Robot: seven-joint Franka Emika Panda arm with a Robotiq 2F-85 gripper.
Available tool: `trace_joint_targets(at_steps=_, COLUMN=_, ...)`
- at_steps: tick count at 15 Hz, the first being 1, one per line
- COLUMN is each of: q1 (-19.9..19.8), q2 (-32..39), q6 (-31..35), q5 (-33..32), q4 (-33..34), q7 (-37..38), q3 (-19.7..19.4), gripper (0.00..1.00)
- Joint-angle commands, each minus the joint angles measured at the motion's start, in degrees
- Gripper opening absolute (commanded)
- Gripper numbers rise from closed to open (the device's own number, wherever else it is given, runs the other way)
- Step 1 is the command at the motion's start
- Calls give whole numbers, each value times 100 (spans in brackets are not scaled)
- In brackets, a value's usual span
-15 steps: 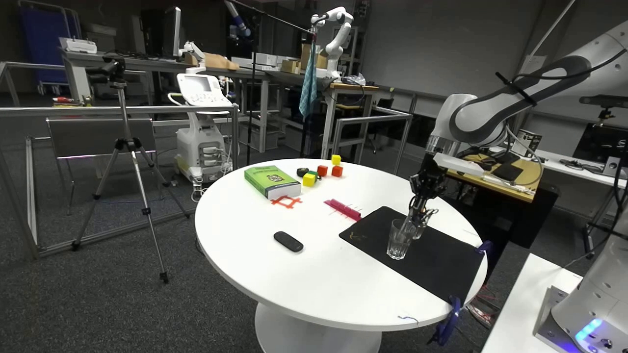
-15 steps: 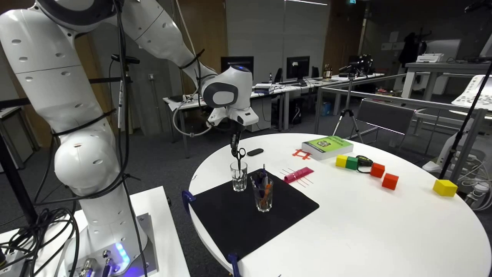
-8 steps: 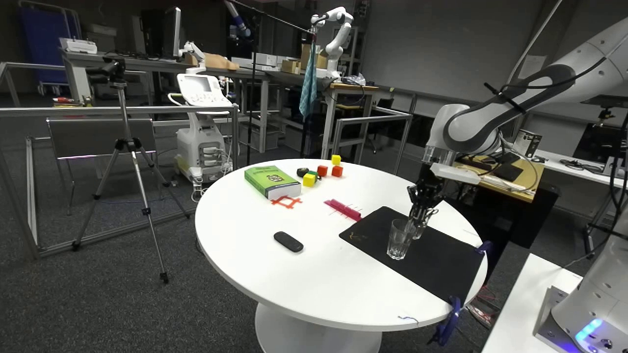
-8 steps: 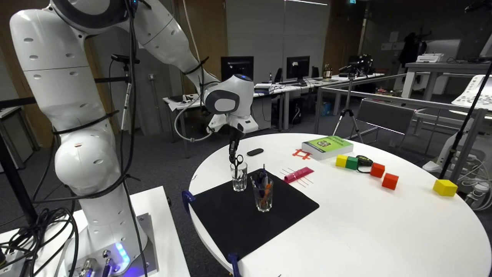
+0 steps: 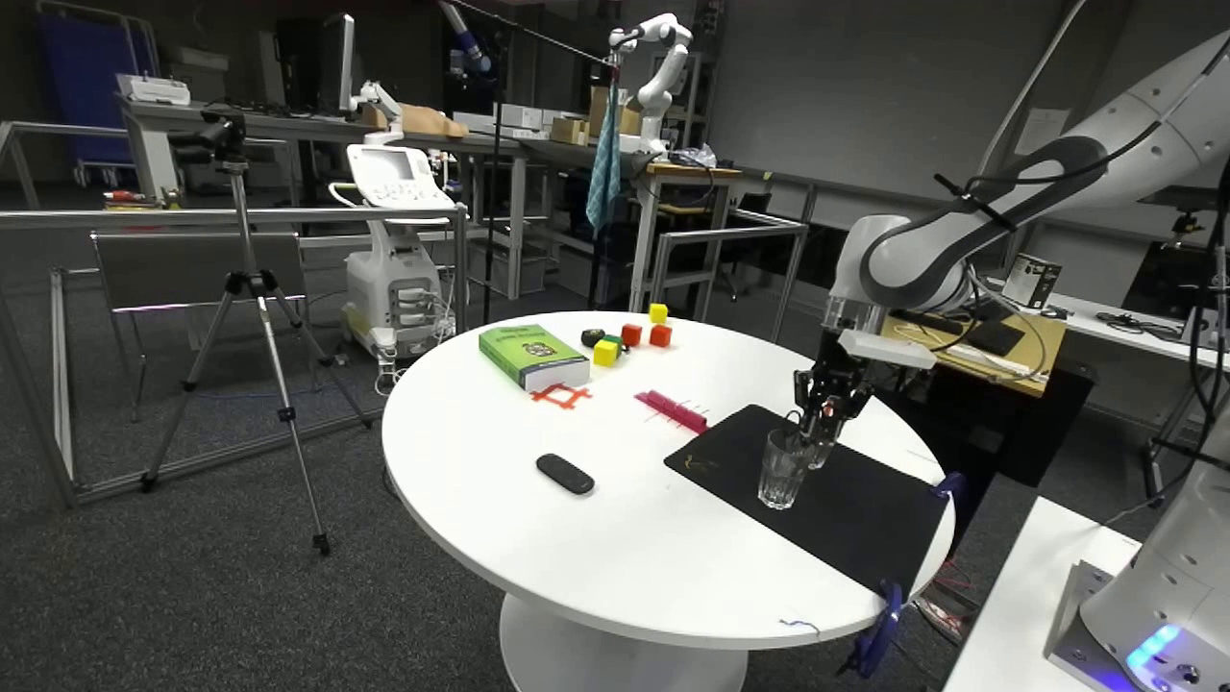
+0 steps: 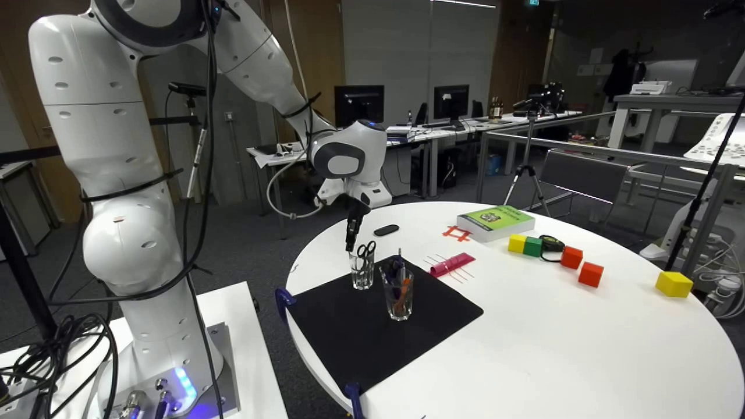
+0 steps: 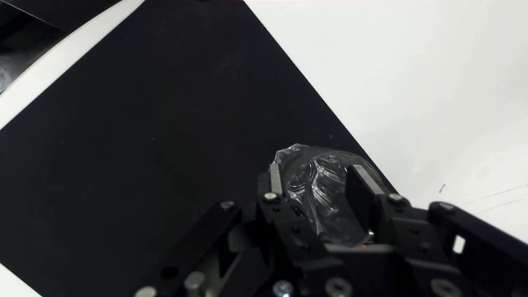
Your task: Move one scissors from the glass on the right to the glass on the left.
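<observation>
A clear glass (image 6: 362,278) stands on the black mat (image 6: 372,343) and holds black-handled scissors (image 6: 366,250), leaning with their handles above the rim. The scissors also show faintly in an exterior view (image 5: 794,417); I cannot make them out in the wrist view. A second glass (image 6: 398,302) beside it holds dark and orange-handled items. My gripper (image 6: 351,247) is just above the first glass's rim, beside the scissors handles and apart from them. In the wrist view my gripper (image 7: 318,175) has its fingers apart, with the first glass (image 7: 326,194) seen between and below them.
The mat lies on a round white table (image 5: 577,538), held by blue clamps (image 5: 879,630) at its edge. A pink roll (image 6: 452,264), a green book (image 6: 496,222), a dark oblong case (image 5: 565,473) and several coloured blocks (image 6: 591,273) lie farther off.
My gripper has moved down towards the first glass, and its fingers have let go of the scissors. The scissors have sunk into that glass and now lean away from the fingers.
</observation>
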Motion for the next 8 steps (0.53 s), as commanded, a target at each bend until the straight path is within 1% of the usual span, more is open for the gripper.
trace_joint_targets(at_steps=1, q1=61, q2=46, q6=94, q5=27, q4=73, q7=-127, q3=-75, gripper=81)
trace_joint_targets(at_steps=4, q1=51, q2=-37, q6=60, q5=70, q4=73, q7=-137, q3=-85, gripper=99)
trace_joint_targets(at_steps=8, q1=33, q2=-263, q6=-58, q5=23, q4=71, q7=-28, q3=-124, gripper=100)
